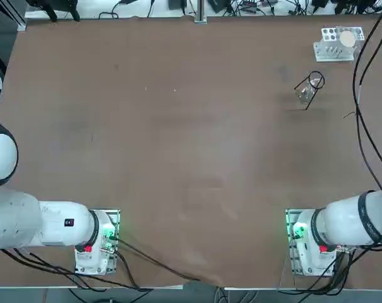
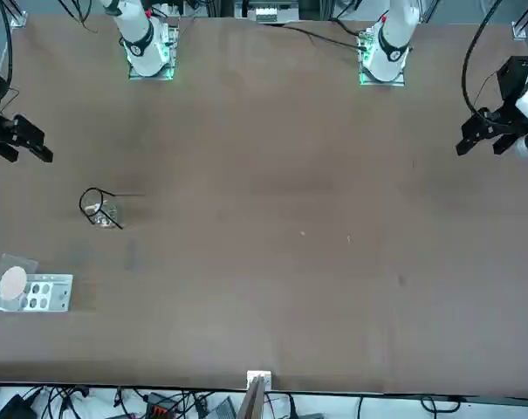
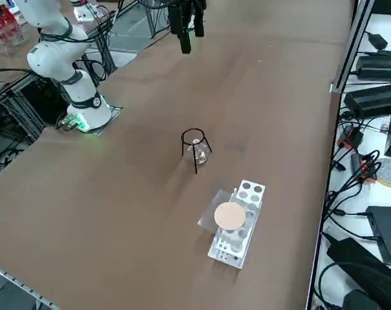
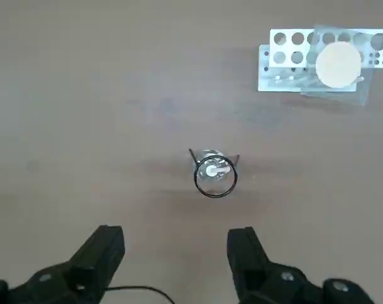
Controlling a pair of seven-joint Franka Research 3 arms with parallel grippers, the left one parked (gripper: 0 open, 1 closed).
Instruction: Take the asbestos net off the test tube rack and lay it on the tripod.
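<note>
the asbestos net [image 3: 229, 216] lies flat on the test tube rack [image 3: 245, 223] near the worktop's [image 3: 117, 194] corner, overhanging one side. thin as it is, it could slide off or drag the rack when pinched. the right gripper [image 4: 176, 246] hangs high, jaws apart, well short of it. something small and glassy sits inside the tripod [image 3: 195, 147]; i can't tell what.

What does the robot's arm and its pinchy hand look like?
The right arm is smooth, white and rounded, with dark bands at its joints, on a base glowing green. Black cables trail from it. The right gripper has two chunky black fingers.
</note>
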